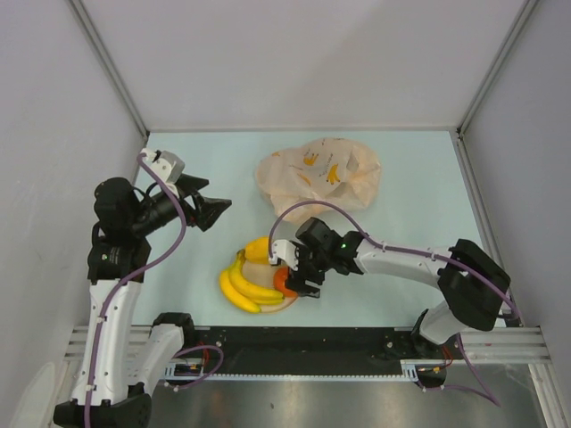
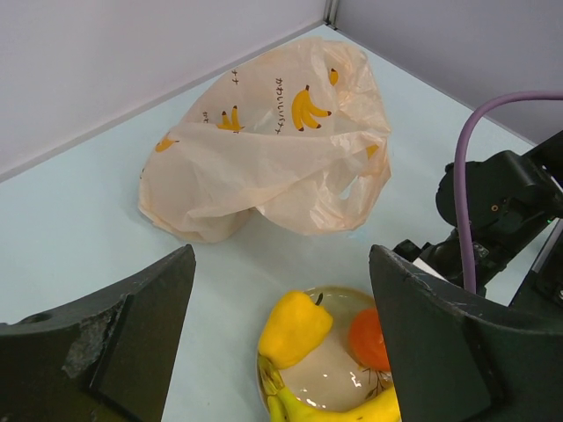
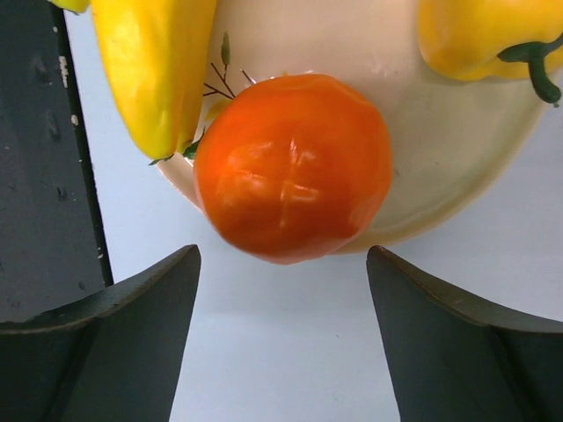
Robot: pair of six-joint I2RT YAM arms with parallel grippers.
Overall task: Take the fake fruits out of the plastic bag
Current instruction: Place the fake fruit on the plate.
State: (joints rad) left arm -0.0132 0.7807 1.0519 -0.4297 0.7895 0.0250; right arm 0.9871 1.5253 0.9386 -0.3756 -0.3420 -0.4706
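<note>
Toward the near edge of the pale blue-green table (image 1: 419, 178), about midway along it, sits a round cream plate with a twig drawing (image 1: 260, 267). Three glossy plastic fruits lie on it. A yellow banana bunch (image 1: 245, 287) curves over the plate's near-left rim. A small orange ball (image 1: 284, 281) rests on the near-right rim. A yellow pepper-shaped piece (image 1: 259, 248) lies on the far side.

The right pincer (image 1: 297, 278) hangs over the plate's right rim. In the right wrist view its jaws stand wide apart and grip nothing (image 3: 281, 259). The orange ball (image 3: 292, 167) sits just beyond the fingertips without touching them, with the banana (image 3: 154, 70) to one side and the pepper (image 3: 484, 35) to the other.

Farther back, toward the left edge, the left pincer (image 1: 219, 214) hovers above bare table. Its jaws are also spread with nothing between them (image 2: 281, 264).

Toward the far edge, near the middle, lies the thin, crinkly, peach-beige translucent plastic bag (image 1: 317, 178), printed with small banana marks. It is well apart from the plate and both pincers. What it holds cannot be made out.
</note>
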